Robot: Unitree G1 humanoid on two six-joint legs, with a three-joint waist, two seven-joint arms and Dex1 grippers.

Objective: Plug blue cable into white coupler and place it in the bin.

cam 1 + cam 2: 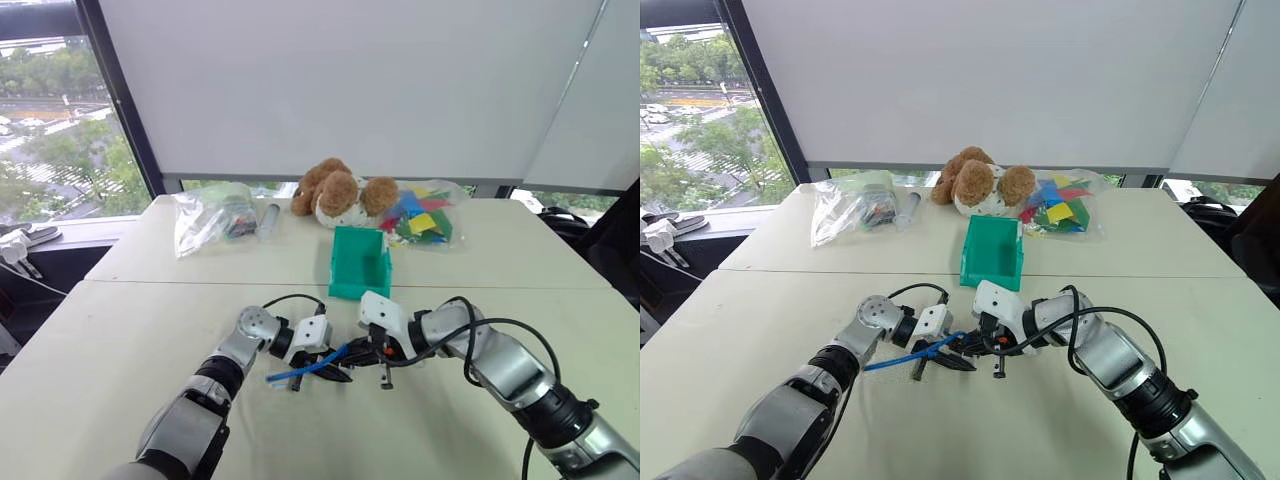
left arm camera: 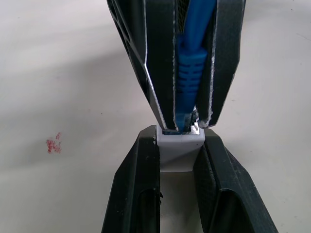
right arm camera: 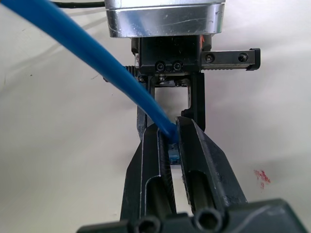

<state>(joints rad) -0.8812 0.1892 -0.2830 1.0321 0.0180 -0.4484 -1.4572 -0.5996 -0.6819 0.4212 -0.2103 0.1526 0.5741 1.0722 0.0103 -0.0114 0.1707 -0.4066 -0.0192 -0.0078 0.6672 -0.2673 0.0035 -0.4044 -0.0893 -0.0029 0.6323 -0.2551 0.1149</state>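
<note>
Evidently the blue cable (image 2: 192, 73) and the white coupler (image 2: 180, 148) are being brought together end to end above the table (image 1: 120, 330), just in front of the bin (image 1: 360, 262). In the left wrist view the coupler is seen pinched between the two black fingers of the left pincer (image 2: 180, 160), with its open socket turned outward so that the plug can enter it. The ribbed blue plug is clamped between the fingers of the right pincer (image 2: 187, 124), which comes in from the opposite side, and its tip is seen at the mouth of the coupler; whether it is already seated cannot be told. The cable is held right at the plug, probably so that the soft cord does not buckle when it is pushed. In the right wrist view the rest of the cord is seen running up and away from the closed fingers, and in the head views its free end (image 1: 290, 375) is seen trailing out over the left pincer. Both pincers are thus clenched, the left on the coupler and the right on the cable, and they are set tip to tip on one line, which suits a straight push. The bin stands empty and close behind the pincers, open side up, so the joined pair needs only a short carry. Beyond it a teddy bear (image 1: 335, 190) and two clear bags (image 1: 210, 215) of items are left untouched at the far edge of the table.
</note>
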